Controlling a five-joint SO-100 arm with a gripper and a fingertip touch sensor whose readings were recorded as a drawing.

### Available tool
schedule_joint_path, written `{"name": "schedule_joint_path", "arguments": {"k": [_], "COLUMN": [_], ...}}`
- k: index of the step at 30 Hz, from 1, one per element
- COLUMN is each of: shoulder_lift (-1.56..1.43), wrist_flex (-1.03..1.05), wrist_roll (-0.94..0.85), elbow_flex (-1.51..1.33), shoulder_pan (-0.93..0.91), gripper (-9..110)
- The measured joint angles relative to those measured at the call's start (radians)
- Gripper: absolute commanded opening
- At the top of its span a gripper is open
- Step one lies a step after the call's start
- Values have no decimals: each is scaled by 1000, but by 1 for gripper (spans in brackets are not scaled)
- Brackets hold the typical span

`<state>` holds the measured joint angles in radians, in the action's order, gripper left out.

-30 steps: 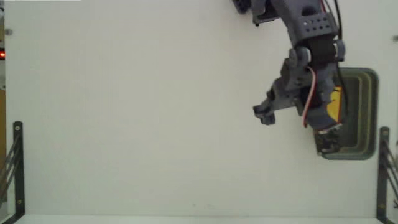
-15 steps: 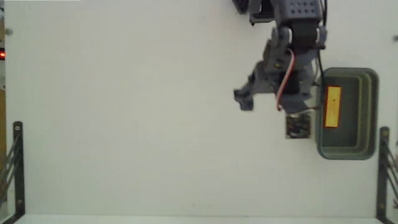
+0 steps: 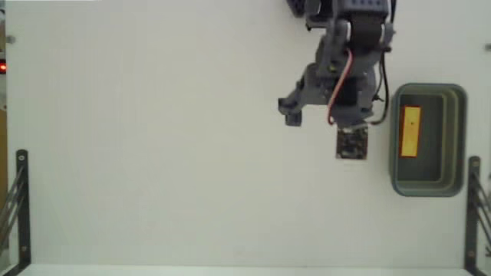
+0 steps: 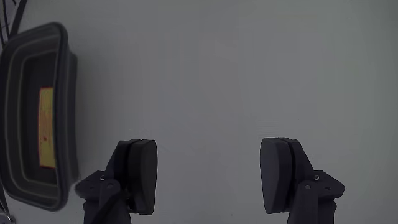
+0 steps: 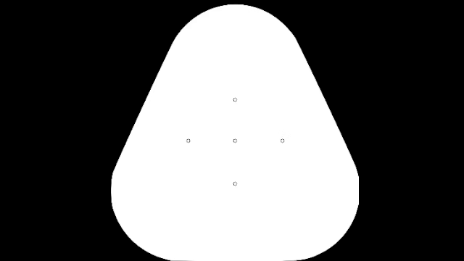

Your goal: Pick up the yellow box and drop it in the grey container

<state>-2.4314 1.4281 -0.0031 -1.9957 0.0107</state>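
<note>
**Yellow box lies in the grey container, claw empty beside it**

The yellow box (image 3: 411,131) lies flat on the floor of the grey container (image 3: 460,138), lengthwise along the tub and toward its left wall in the fixed view. The wrist view shows the same thing — the yellow box (image 4: 46,127) rests inside the grey container (image 4: 67,74) at the left edge of the picture, a small red mark at its middle.

The claw (image 4: 208,174) hangs over bare white bench (image 3: 153,153), its two dark fingers (image 4: 140,171) spread wide apart with nothing between them. In the fixed view the arm (image 3: 349,54) reaches down from the top edge and the claw (image 3: 322,111) sits just to the left of the container, clear of its rim — not touching tub or box.

Black metal brackets (image 3: 21,207) stand at the lower left and lower right of the bench.
</note>
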Motion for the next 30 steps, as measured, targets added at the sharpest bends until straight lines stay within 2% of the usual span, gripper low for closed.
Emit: {"name": "schedule_joint_path", "arguments": {"k": [30], "shoulder_lift": [-15], "wrist_flex": [0], "wrist_roll": [0], "elbow_flex": [2], "shoulder_pan": [-6], "gripper": [110]}}
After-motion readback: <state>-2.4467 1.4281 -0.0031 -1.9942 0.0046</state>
